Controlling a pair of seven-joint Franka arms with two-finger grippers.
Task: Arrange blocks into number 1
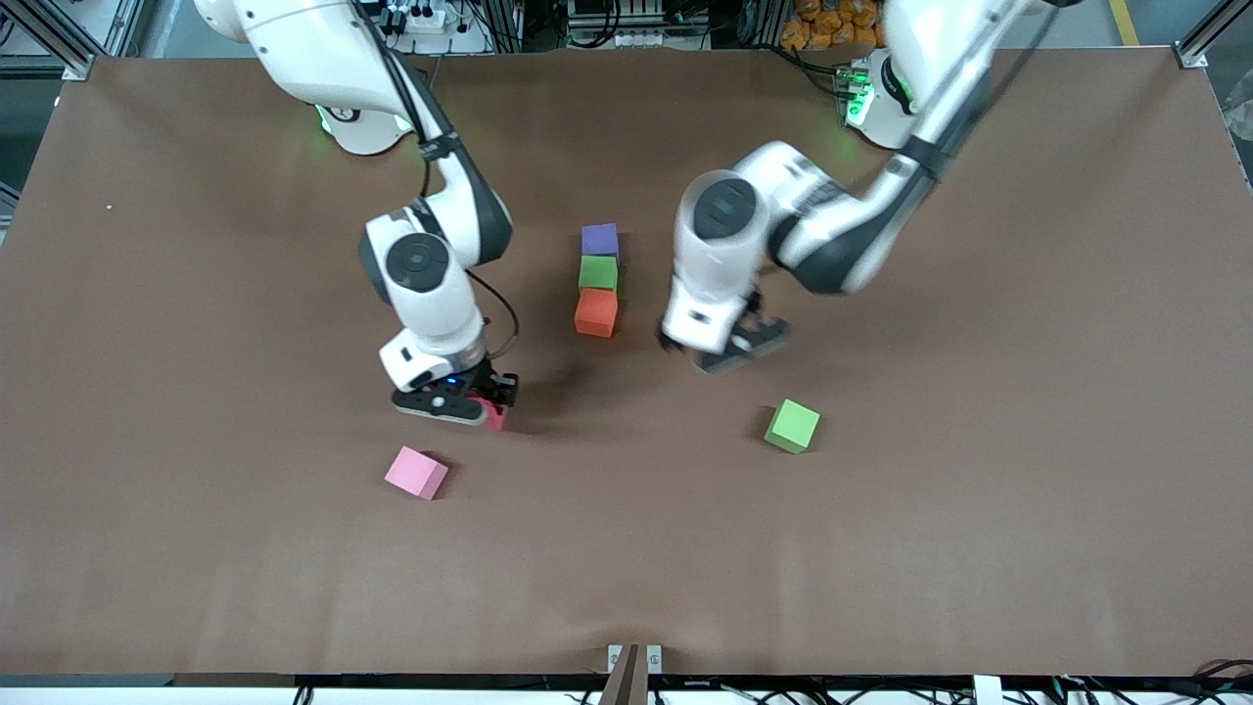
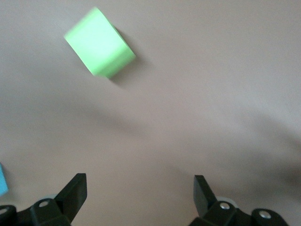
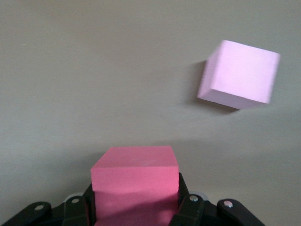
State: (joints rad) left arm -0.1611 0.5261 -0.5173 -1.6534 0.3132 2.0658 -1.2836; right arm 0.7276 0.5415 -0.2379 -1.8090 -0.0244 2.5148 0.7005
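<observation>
Between right gripper (image 1: pixel 487 406) jaws, red block (image 3: pixel 135 181)

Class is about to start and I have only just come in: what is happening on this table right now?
Two robot arms are building a line of blocks. A purple block, a green block and an orange block already sit in a column mid-table. The right pincer is shut on a red block, beside a pale pink cube. The left pincer is open, empty, above the table near a loose green block.
</observation>
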